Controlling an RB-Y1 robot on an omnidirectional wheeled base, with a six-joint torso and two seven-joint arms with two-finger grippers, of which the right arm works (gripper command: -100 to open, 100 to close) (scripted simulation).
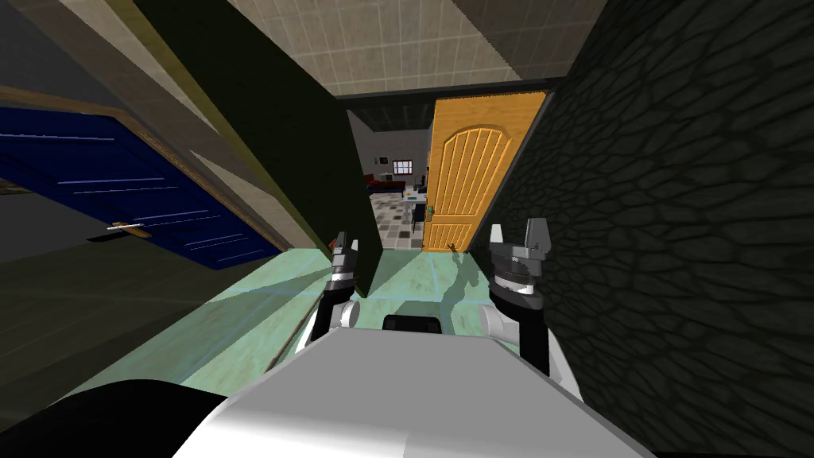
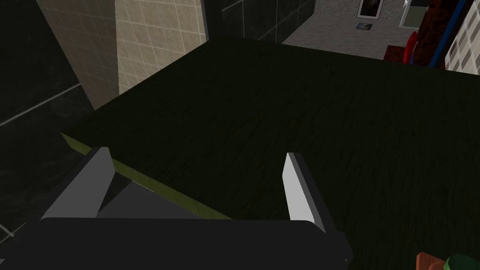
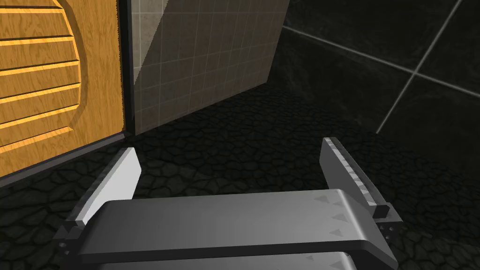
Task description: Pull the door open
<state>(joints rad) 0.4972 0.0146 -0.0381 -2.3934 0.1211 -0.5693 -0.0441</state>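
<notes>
Left tool (image 2: 196, 152), open, is in front of the dark green door (image 2: 281, 117) without gripping; a pull now is likely slipping off. Right tool (image 3: 228, 145) is hanging open.

The floor (image 1: 238, 318) below me is pale green and glossy, and my arms' shadow (image 1: 459, 278) falls on it ahead. Past the doorway (image 1: 393, 179) it turns to checkered tiles (image 1: 393, 224), with small furniture (image 1: 415, 205) there I cannot make out.
</notes>
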